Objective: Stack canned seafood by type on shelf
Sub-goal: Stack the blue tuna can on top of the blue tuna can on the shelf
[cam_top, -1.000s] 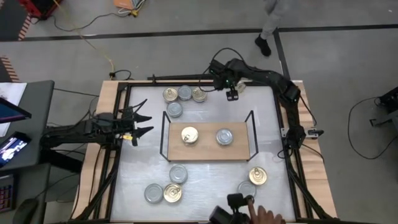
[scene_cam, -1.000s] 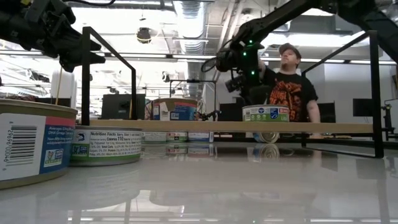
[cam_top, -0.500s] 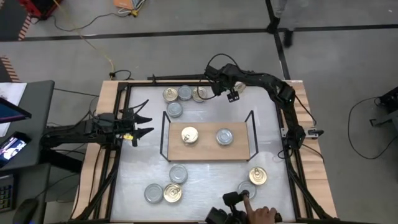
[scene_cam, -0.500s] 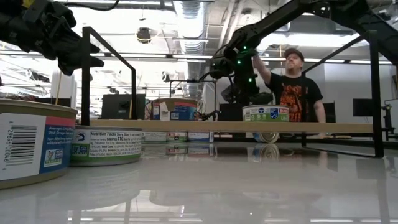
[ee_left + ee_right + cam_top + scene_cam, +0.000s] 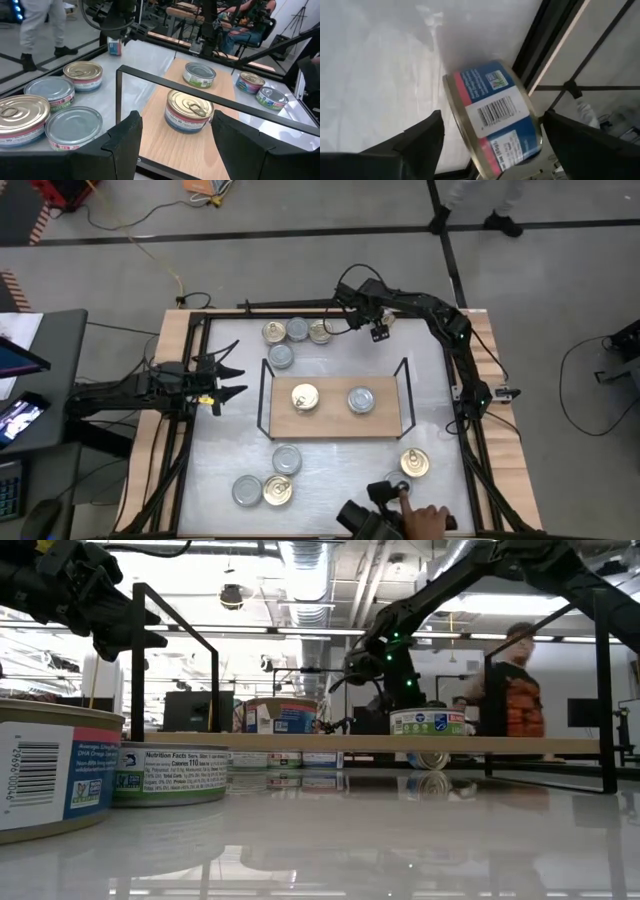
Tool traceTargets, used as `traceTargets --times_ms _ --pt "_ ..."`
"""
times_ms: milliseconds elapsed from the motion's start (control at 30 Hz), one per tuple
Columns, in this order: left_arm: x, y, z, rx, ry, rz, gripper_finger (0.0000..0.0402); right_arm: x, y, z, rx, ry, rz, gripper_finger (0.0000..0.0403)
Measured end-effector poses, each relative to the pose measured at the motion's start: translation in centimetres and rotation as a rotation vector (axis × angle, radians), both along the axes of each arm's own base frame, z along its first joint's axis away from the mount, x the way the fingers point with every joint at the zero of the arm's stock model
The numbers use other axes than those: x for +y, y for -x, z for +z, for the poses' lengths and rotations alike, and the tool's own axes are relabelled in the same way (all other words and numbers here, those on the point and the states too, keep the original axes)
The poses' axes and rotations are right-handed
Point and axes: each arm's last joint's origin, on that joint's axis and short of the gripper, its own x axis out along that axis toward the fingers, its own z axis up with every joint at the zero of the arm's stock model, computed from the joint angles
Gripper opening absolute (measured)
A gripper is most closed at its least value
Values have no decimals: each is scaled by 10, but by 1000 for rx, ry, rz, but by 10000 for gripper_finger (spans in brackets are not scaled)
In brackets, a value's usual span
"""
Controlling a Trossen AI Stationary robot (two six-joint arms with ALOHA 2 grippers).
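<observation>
**Ann:** Since a second ago the right gripper (image 5: 378, 317) slides slightly to the right along the far edge of the table (image 5: 330, 470), right up beside the gold-lidded tin (image 5: 320, 332) at the end of that back row. The person (image 5: 512, 680) in the room behind shifts to the right too.

**Bo:** And its jaws?

**Ann:** Spread wide, a blue-and-pink labelled tin (image 5: 490, 117) sitting between the fingers (image 5: 410, 145) in the wrist view, not clamped as far as I can see.

**Bo:** Left side?

**Ann:** Left gripper (image 5: 228, 377) hangs off the shelf's left end, jaws parted, nothing in them. Its wrist view looks across the shelf (image 5: 155, 140).

**Bo:** What's on the shelf?

**Ann:** Two tins, apart: a gold pull-tab tin (image 5: 305, 397) on the left, a silver-lidded tin (image 5: 361, 399) on the right. Four tins cluster behind the shelf, more lie on the near side, and a hand (image 5: 420, 522) reaches in at the near edge.
</observation>
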Motion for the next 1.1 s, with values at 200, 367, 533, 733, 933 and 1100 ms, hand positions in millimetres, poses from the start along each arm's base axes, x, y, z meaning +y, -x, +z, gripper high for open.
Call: traceTargets --times_ms 200,367,533,733,933,1100 --pt "0 0 0 0 3 -1 228 0 9 -3 56 -45 2 295" --pt "0 0 0 0 13 -3 228 5 11 -10 92 -75 29 224" --pt "0 0 0 0 19 -3 228 18 4 -12 121 -95 75 209" --pt "0 0 0 -8 18 -3 228 42 -17 4 84 -74 103 209" --pt "0 0 1 -10 17 -3 228 64 -43 50 -145 -107 15 209" --pt "0 0 0 -7 12 -4 228 77 -56 98 -470 -348 -125 209"
